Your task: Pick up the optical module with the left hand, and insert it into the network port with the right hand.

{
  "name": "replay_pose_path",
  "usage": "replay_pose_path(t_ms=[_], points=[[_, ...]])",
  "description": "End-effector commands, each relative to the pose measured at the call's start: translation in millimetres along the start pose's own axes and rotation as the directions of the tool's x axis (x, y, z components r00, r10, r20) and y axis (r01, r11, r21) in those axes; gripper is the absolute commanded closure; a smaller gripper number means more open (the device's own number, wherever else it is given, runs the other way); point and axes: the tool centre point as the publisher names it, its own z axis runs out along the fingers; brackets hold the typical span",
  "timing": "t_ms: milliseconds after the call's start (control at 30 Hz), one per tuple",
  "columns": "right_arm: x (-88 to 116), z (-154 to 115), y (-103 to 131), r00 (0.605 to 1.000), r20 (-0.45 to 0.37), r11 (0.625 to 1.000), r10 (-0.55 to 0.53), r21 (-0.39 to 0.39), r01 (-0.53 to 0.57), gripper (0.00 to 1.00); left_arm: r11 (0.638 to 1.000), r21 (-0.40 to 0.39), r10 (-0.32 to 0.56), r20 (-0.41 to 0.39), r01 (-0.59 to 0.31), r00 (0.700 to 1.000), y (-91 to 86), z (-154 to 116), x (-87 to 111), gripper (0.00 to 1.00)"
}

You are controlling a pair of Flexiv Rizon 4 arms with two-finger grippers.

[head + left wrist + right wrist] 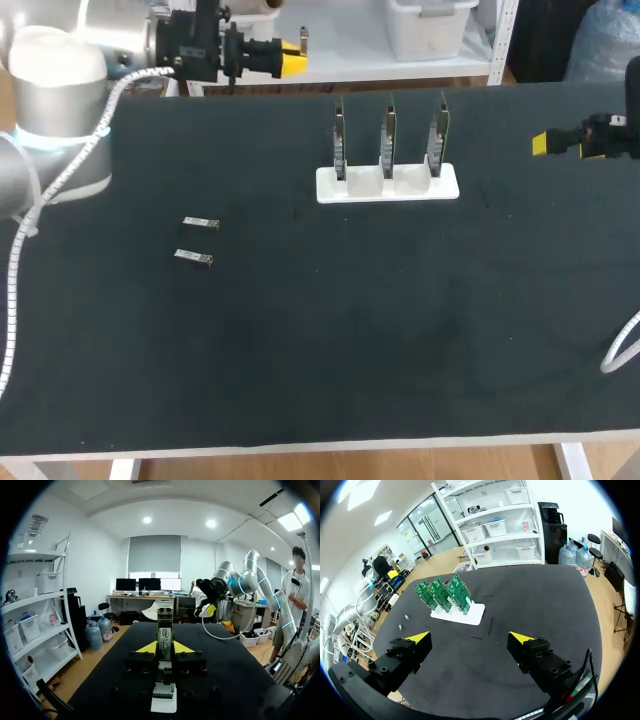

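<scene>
Modules (pixel 200 223) tiny; right end effector (pixel 545 143) half cropped.

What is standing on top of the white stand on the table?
Three green boards stand upright in a row on the white stand. Their lower edges sit inside the stand, so how they are held there cannot be seen.
</scene>
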Motion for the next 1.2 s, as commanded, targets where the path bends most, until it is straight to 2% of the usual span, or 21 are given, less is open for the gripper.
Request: replay_pose_path(t_ms=[33,467,700,1200], points=[[0,0,0,1.0,0.0,1.0,0.0,0.0,0.0,0.0,1.0,-0.02,-0.007,0.0,0.007,1.0,-3.2,10,1.2,1.0],[0,0,0,1.0,0.0,1.0,0.0,0.0,0.0,0.0,0.999,-0.031,-0.022,-0.011,0.022,1.0,-2.7,29,3.4,1.0],[0,0,0,1.0,0.0,1.0,0.0,0.0,0.0,0.0,0.999,-0.046,-0.024,-0.03,0.023,0.999,-2.6,34,5.3,1.0],[0,0,0,1.0,0.0,1.0,0.0,0.0,0.0,0.0,0.997,-0.052,-0.05,-0.016,0.049,0.999,0.0,42,11.5,1.0]])
